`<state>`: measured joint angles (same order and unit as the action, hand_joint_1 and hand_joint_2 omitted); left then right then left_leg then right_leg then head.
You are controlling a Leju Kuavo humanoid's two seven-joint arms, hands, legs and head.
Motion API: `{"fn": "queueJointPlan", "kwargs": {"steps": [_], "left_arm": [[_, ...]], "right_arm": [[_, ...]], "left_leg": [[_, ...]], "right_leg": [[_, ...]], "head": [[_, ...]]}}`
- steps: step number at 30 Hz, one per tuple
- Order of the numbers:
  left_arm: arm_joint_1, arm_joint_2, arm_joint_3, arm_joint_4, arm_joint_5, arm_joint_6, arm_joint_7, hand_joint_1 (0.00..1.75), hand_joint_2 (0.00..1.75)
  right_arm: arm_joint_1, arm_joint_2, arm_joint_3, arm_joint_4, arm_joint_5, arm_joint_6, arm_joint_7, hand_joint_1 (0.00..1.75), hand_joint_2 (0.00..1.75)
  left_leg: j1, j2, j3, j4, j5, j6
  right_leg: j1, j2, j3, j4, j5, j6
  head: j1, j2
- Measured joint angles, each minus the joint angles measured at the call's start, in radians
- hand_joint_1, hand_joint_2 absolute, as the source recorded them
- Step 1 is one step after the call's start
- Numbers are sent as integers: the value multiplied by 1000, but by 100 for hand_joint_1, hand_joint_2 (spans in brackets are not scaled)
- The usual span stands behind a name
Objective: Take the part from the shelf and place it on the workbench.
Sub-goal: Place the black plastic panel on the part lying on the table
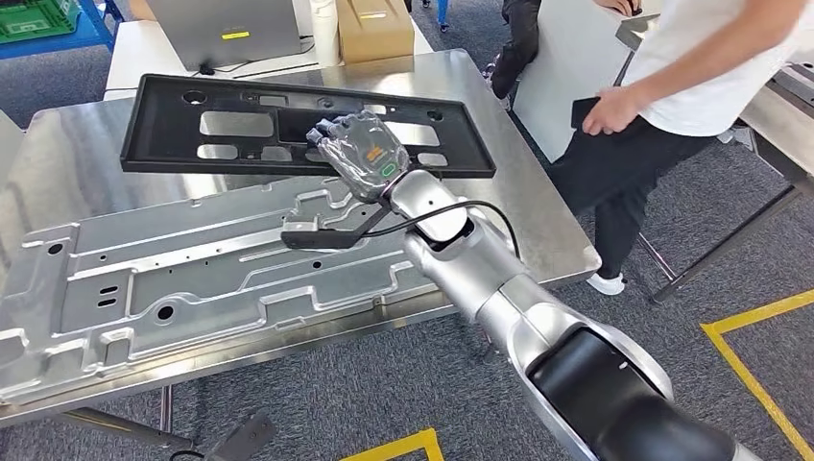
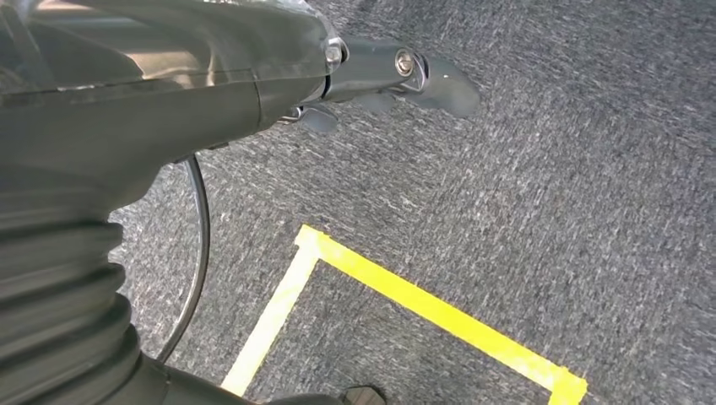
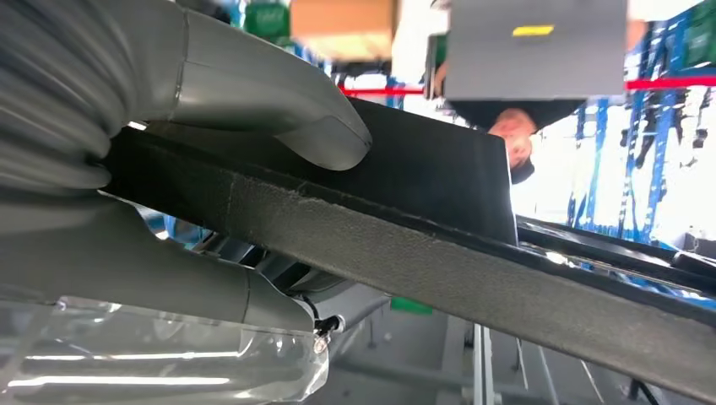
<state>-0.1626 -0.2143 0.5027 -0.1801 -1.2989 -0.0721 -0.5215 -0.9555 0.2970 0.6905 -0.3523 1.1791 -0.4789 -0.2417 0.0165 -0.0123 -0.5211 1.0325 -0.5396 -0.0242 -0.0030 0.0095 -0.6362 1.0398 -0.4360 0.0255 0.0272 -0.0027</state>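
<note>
Gripping flat black plastic panel (image 1: 288, 125) with rectangular cutouts by near edge, right hand (image 1: 360, 154), above ribbed stamped-metal sheet (image 1: 192, 279) on steel workbench (image 1: 538, 221); left hand (image 2: 371, 80) loosely curled, empty.

Right arm (image 1: 499, 279): silver metal segments, rounded joints, black glossy upper section near shoulder. Black cable (image 1: 451, 213) loops from wrist along forearm. Black camera bracket (image 1: 322, 235) juts from wrist. Right hand (image 1: 357, 154): grey, clear plastic cover over back, orange marking and small green oval mark. Right wrist view: grey ribbed cover (image 3: 42, 126), thick grey thumb (image 3: 270, 97). Left hand (image 2: 371, 76): dark grey fingers, silver screws, grey ribbed cover (image 2: 59, 287), thin black cable (image 2: 198, 253).
</note>
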Motion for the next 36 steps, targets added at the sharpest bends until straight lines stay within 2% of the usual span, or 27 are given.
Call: {"fn": "queueJointPlan", "kwargs": {"steps": [8, 16, 21, 32, 36], "left_arm": [[4, -1, -7, 0, 30, 4, -8, 0, 175], [29, 7, -4, 0, 68, 22, -15, 0, 175], [40, 17, -2, 0, 72, 22, -15, 0, 175], [19, 16, -1, 0, 87, -23, 58, 0, 175], [14, 14, 0, 0, 89, -46, 82, 0, 175]], "right_arm": [[64, -3, 1, 24, -53, 18, 47, 175, 175], [91, -102, -33, 58, -106, 52, 123, 175, 175], [93, -140, -68, 69, -136, 60, 114, 175, 175], [85, -103, -106, 70, -128, 85, 87, 175, 175], [84, -74, -105, 70, -113, 116, 47, 175, 175]], "left_leg": [[-1, 0, 0, 0, 0, 0], [-1, -1, -1, 0, 0, 0], [-1, 1, -2, 0, -1, 0], [0, 1, -2, 0, 0, 0], [0, 2, -2, 0, 0, 0]], "right_leg": [[-1, 0, 0, -1, 0, 0], [-1, -1, 0, -2, 0, 0], [-1, 0, -1, -2, 0, 0], [-1, 0, -1, -2, 1, 0], [-1, 1, -1, -1, 1, 0]], "head": [[0, 0], [0, 0], [0, 0], [0, 0], [0, 0]]}}
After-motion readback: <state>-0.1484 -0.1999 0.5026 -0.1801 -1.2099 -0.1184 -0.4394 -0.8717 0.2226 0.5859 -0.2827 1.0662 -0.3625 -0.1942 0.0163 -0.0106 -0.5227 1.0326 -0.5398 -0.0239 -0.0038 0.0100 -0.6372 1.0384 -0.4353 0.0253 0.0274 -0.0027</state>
